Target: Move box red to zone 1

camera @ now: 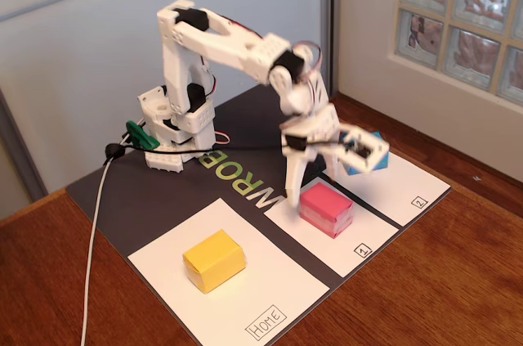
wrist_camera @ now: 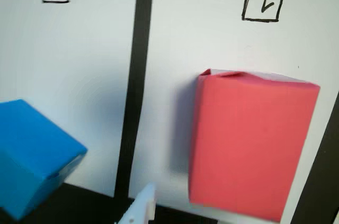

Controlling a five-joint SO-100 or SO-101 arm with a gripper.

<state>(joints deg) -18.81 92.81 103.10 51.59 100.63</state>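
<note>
The red box [camera: 326, 208] lies flat on the white zone 1 panel [camera: 372, 231], whose boxed "1" is at its near corner. In the wrist view the red box [wrist_camera: 251, 144] fills the right half, on zone 1 [wrist_camera: 222, 38]. My gripper [camera: 312, 182] hangs just behind and above the box with its jaws apart and nothing between them. Only one white fingertip [wrist_camera: 143, 208] shows in the wrist view, left of the box and clear of it.
A blue block [camera: 357, 169] sits on the panel marked "2" [camera: 409, 190], partly behind the gripper; it also shows in the wrist view [wrist_camera: 32, 155]. A yellow block [camera: 214, 260] sits on the HOME panel [camera: 245, 297]. A cable [camera: 94, 223] runs down the left.
</note>
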